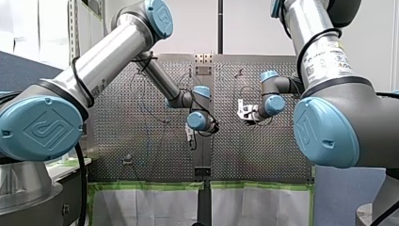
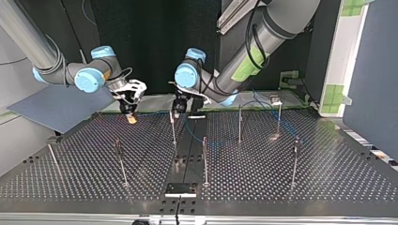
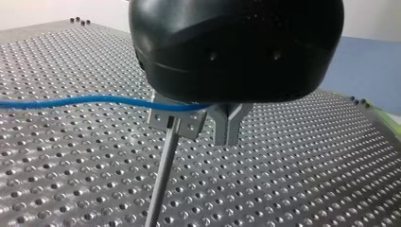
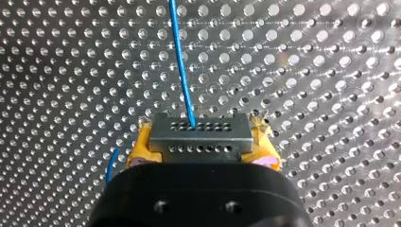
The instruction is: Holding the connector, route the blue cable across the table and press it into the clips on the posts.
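We are clamping our right pincer (image 4: pixel 202 150) on the connector (image 4: pixel 198 128) with its fingers wide apart. Its yellow pads (image 4: pixel 140 147) are pressing the two ends of the grey block. The blue cable (image 4: pixel 182 71) is leaving the block's face and running straight ahead of the pincer, its long axis in line with our reach. Our left pincer (image 3: pixel 198 124) is hanging over the top of one post (image 3: pixel 163 176). There the cable is coming in from one side just under the black body, lying crosswise to the upright post at or just beside its top. We cannot tell whether this pincer is gripping the cable or standing open. We are judging that the coming move falls to the left arm, the nearer one to that post: pressing the cable down onto the post's top. Both pincers are working near the middle of the bench (image 2: pixel 291 187), close to its edge on the arms' side. We are counting one cable, one connector, two pincers and, in the top view, seven posts.
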You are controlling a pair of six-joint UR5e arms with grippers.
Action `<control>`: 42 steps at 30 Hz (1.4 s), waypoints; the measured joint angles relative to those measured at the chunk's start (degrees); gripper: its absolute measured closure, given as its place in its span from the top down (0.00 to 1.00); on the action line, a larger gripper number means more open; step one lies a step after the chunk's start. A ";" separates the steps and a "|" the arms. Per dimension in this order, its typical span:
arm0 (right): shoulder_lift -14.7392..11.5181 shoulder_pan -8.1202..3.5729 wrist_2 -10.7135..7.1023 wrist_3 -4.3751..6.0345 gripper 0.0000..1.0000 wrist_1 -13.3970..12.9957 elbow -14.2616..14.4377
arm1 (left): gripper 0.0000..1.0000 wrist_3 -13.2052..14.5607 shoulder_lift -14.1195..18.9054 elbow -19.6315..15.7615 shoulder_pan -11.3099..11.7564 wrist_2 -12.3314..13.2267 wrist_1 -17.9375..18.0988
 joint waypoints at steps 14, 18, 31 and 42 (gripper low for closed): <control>0.00 -0.15 -0.98 -1.29 0.00 0.08 -0.62 | 0.02 -0.43 0.01 -0.04 3.45 -1.85 -0.11; 0.01 -0.31 -1.00 -1.35 0.00 0.09 -0.89 | 0.02 -0.85 0.00 -0.04 5.22 -1.27 0.21; 0.02 -0.96 -0.85 -1.89 0.00 -0.21 -1.80 | 1.00 1.70 0.20 -0.06 10.93 0.72 -4.22; 0.01 -1.23 -1.46 -1.91 0.00 -0.60 -1.81 | 1.00 2.23 3.93 -2.40 7.79 2.51 -6.85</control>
